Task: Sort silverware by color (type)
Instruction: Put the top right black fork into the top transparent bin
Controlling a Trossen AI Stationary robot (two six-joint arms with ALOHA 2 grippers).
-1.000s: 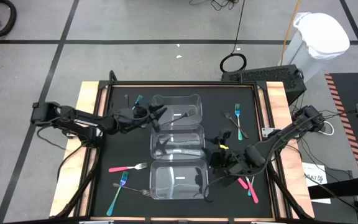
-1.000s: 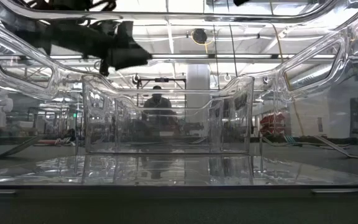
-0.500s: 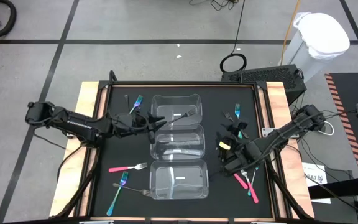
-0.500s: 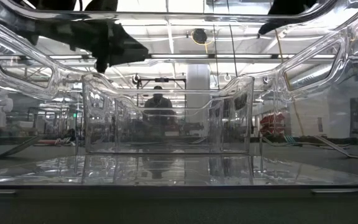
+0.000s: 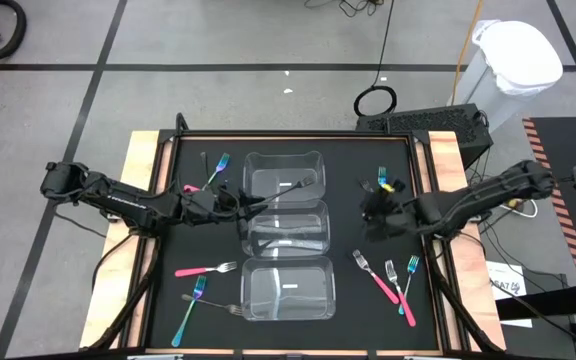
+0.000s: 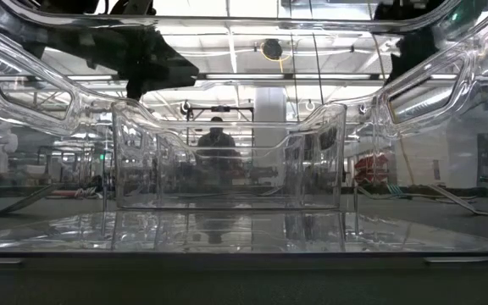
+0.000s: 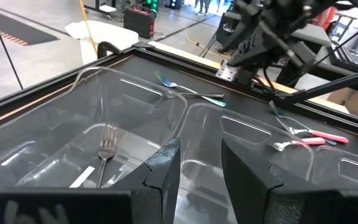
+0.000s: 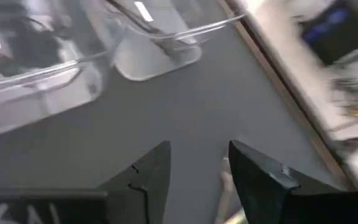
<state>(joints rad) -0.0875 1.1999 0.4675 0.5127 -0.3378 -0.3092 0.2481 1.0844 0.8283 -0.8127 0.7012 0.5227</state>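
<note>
High view: three clear containers (image 5: 285, 213) stand in a column on the black mat and serve as the landmark; the left gripper (image 5: 236, 203) hangs at the left edge of the column, between the far and middle containers; the right gripper (image 5: 376, 218) hangs right of the column, level with the middle one, just beside a teal fork (image 5: 382, 180) and a grey one; more forks lie loose, a pink fork (image 5: 204, 269) and a teal-handled fork (image 5: 190, 310) left of the near container, two pink-handled forks (image 5: 386, 286) and a small teal one right of it, another teal fork left of the far container.

Low view: only container walls and dark arm shapes overhead; a person stands far behind.

Left wrist view: the left fingers (image 7: 166, 174) stand slightly apart with nothing between them, over a container rim; a grey fork (image 7: 106, 146) already lies inside.

Right wrist view: the right fingers (image 8: 148, 171) are spread and empty above the mat, with forks at the right finger, the picture smeared.

Risks, as judged: forks lying crossed or close may be lifted as a pair and mix colours; a descent so near the thin walls may shove a container; flat handles may slip from a shallow pinch.
</note>
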